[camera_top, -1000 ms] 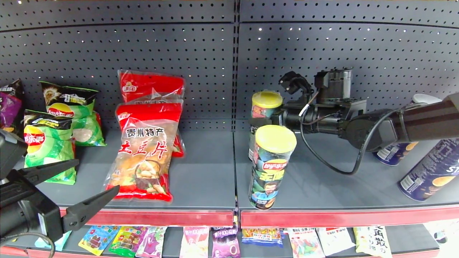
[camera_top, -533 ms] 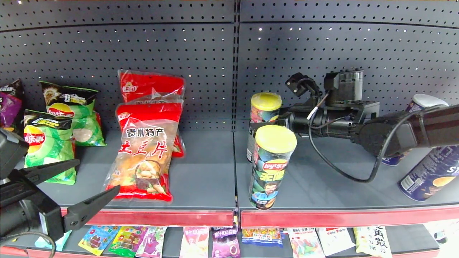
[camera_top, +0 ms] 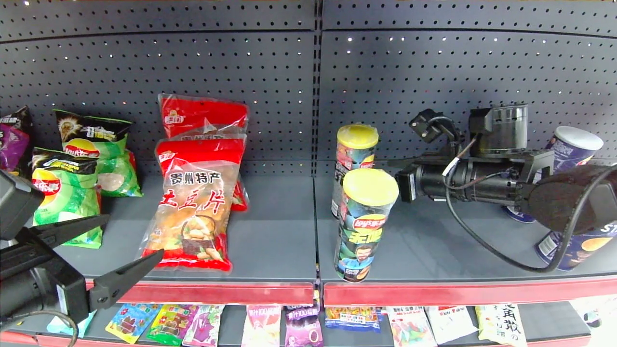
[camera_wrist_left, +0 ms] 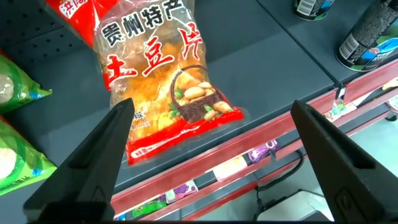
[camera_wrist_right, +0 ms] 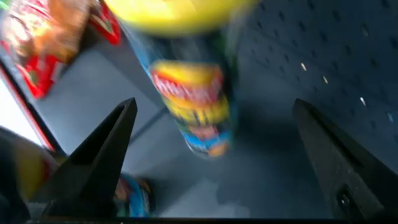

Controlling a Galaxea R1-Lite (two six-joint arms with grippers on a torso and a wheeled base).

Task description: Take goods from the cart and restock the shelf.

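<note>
The rear yellow-lidded cylindrical crisp canister (camera_top: 355, 153) stands upright on the grey metal shelf (camera_top: 274, 241). Its long axis is vertical and its lid faces up. It sits at the left end of the right bay, directly behind a matching front canister (camera_top: 365, 226), also upright. The right gripper (camera_wrist_right: 214, 104) is level with the rear canister and just to its right, fingers spread wide and gripping nothing. The left gripper (camera_top: 131, 236) hangs low before the red potato-crisp bag (camera_top: 195, 202), fingers likewise wide apart and empty.
</note>
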